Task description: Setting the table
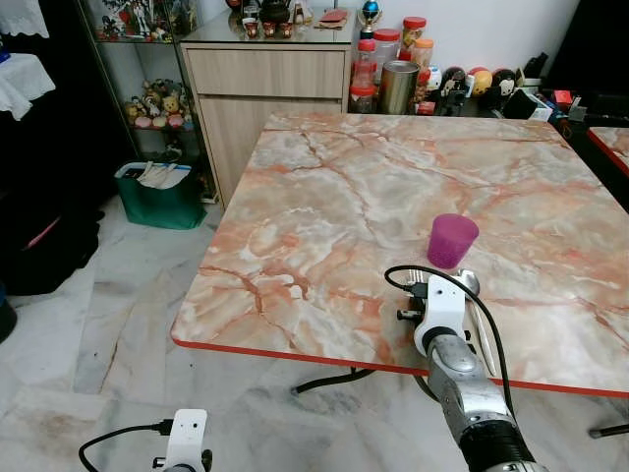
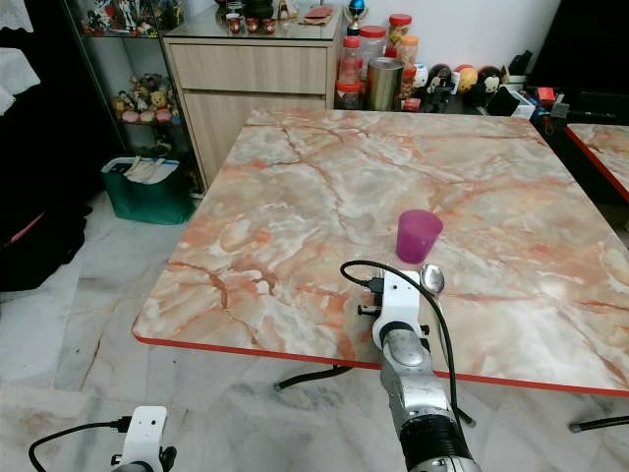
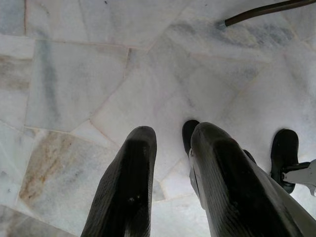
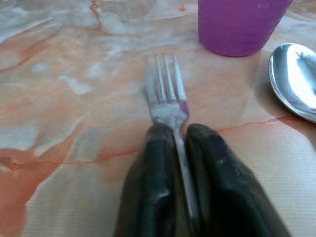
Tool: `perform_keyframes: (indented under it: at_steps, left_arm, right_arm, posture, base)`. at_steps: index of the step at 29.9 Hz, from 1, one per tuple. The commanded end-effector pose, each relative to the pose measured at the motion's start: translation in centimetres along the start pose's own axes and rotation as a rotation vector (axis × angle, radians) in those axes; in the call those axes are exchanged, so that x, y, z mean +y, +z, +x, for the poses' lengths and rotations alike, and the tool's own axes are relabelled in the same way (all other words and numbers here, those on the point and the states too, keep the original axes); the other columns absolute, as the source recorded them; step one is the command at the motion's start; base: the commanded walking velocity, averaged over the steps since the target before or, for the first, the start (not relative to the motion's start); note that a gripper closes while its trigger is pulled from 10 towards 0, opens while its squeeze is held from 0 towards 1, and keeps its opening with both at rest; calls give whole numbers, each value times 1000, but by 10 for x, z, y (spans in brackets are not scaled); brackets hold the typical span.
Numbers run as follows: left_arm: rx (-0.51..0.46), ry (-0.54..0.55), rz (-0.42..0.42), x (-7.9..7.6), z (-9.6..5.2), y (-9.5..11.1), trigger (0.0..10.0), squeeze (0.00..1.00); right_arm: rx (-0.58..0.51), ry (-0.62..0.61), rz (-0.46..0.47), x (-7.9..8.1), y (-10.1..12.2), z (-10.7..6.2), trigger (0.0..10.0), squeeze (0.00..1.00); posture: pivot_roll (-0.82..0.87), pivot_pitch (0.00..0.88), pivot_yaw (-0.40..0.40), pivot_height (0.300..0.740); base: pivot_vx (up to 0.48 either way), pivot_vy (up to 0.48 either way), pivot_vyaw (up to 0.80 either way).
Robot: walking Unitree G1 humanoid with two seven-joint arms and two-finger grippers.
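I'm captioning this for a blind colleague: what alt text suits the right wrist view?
The right gripper pinches a fork by its neck, tines toward a purple cup. A spoon lies beside it on the marble table.

Silver arms, white wrist blocks, black fingers.
Right arm is showing a ribbed silver metal forearm, turning black at the lower segment; behind the right gripper a white plastic wrist housing is sitting with small dark connectors on its side, and a black cable is looping up over it and running back down the forearm. Right fingers are looking long, black, rounded, slightly glossy and scuffed. Left arm's white wrist block is carrying a black cable too; left gripper fingers are appearing broad, black, matte, finely textured.
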State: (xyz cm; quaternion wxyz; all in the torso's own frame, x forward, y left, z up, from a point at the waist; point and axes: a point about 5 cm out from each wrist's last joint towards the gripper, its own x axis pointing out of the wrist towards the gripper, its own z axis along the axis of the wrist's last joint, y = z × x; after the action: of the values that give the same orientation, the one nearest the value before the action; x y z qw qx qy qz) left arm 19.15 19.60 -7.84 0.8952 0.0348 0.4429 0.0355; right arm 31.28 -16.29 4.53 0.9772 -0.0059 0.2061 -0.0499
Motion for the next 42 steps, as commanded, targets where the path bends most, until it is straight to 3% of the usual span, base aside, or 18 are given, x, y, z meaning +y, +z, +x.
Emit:
perform_keyframes:
  at_steps: [1,10,22,23,24,33,35,42]
  left_arm:
    - [5,-2,-8,2,0,1,10000,0]
    - [4,2,-7,2,0,0,10000,0]
    - [1,13,-5,3,0,1,10000,0]
    - [1,15,-6,3,0,1,10000,0]
    - [-1,18,-8,3,0,1,10000,0]
    - [-9,27,-16,3,0,2,10000,0]
    - [-8,28,-20,3,0,2,10000,0]
    - [-6,30,-10,3,0,0,10000,0]
  right_arm:
    - [38,0,7,-1,-5,0,0,0]
    - [30,20,13,4,-4,0,0,0]
    - [-80,125,19,24,13,-2,0,0]
    - [-111,137,19,26,18,-2,8745,0]
    - [-175,159,18,29,28,-4,10000,0]
    - [-439,261,-2,47,69,-14,10000,0]
    - [-517,289,-54,53,78,-19,10000,0]
    - [-574,328,-93,60,83,-24,10000,0]
  posture:
    - [-19,0,-8,719]
    - [-20,0,-6,719]
    - [-18,0,-7,719]
    - [-18,0,-7,719]
    - [-20,0,-7,719]
    - [-17,0,-13,719]
    - [-18,0,-13,719]
    - [-18,0,-16,719]
  base:
    - [0,0,0]
    - [0,0,0]
    - [0,0,0]
    - [0,0,0]
    - [0,0,0]
    - [0,0,0]
    - [0,0,0]
    - [0,0,0]
